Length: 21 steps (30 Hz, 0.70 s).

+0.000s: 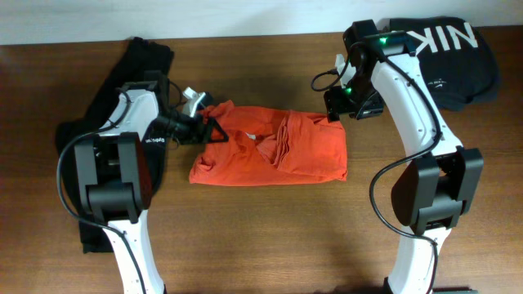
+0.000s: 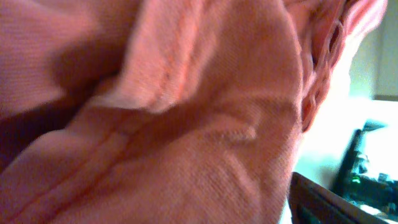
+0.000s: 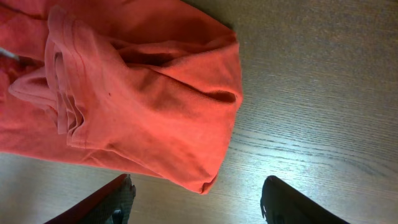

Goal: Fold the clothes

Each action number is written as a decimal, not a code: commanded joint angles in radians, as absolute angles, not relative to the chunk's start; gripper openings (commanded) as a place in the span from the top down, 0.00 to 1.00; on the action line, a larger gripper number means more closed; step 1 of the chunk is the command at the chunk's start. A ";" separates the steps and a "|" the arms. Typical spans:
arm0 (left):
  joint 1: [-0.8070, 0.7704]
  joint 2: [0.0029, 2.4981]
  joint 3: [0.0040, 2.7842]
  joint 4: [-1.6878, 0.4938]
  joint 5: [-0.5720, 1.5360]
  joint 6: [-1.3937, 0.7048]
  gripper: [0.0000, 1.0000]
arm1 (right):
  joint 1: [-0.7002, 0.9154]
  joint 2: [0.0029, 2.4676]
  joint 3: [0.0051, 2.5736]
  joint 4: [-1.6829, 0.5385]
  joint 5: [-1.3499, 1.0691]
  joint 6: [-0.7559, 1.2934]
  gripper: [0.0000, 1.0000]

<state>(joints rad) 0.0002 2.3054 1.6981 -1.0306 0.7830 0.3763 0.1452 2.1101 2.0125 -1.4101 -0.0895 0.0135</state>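
1. Brown wood-grain table fills the overhead view. The red shirt lies about in the middle of it, between my two arms.
2. The shirt is bunched into a rough rectangle, not spread flat. Several layers overlap, and a stitched edge is folded back on itself near its centre. I see no print facing up.
3. One black garment lies off the shirt's left end, partly under my left arm. A second black garment, with big white letters, lies beyond the shirt's right end, behind my right arm.
4. My left gripper sits at the shirt's far left corner. Its wrist camera shows mostly blurred red cloth right against the lens and just one finger, so I cannot tell whether it is pinching the cloth.
5. My right gripper hangs just above the shirt's far right corner. Its fingers are spread wide with nothing between them; bare wood and the shirt's rounded right end lie below.
6. I judge the shirt to be light, soft knit with no stiffness. It should sag from any one hold, drag along the wood, and its layers should cling together.
7. The best holds look to be the corners and the stitched hems, where the doubled edge gives the fingers more to bite on.
8. I would pinch low, against the table, at two corners of the same end. The risk is catching several layers at once in the rumpled middle.
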 commanded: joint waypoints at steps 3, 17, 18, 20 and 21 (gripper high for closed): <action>-0.062 2.356 1.596 -1.002 0.778 0.368 0.62 | 0.142 2.082 2.029 -1.411 -0.077 0.007 0.29; 0.075 2.270 1.650 -0.993 0.764 0.247 0.99 | 0.143 2.083 2.006 -1.413 -0.205 0.008 0.34; 0.082 2.245 1.651 -1.000 0.749 0.247 0.99 | 0.144 2.083 1.995 -1.406 -0.239 0.008 0.40; 0.087 2.205 1.651 -1.012 0.707 0.247 0.99 | 0.145 2.083 1.975 -1.390 -0.287 0.008 0.60; 0.088 2.180 1.651 -1.025 0.672 0.247 0.99 | 0.147 2.083 1.959 -1.374 -0.326 0.008 0.81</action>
<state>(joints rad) 0.0818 2.2936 1.6272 -1.0077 0.7544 0.2600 0.1455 2.1101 1.9949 -1.3941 -0.2108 0.0093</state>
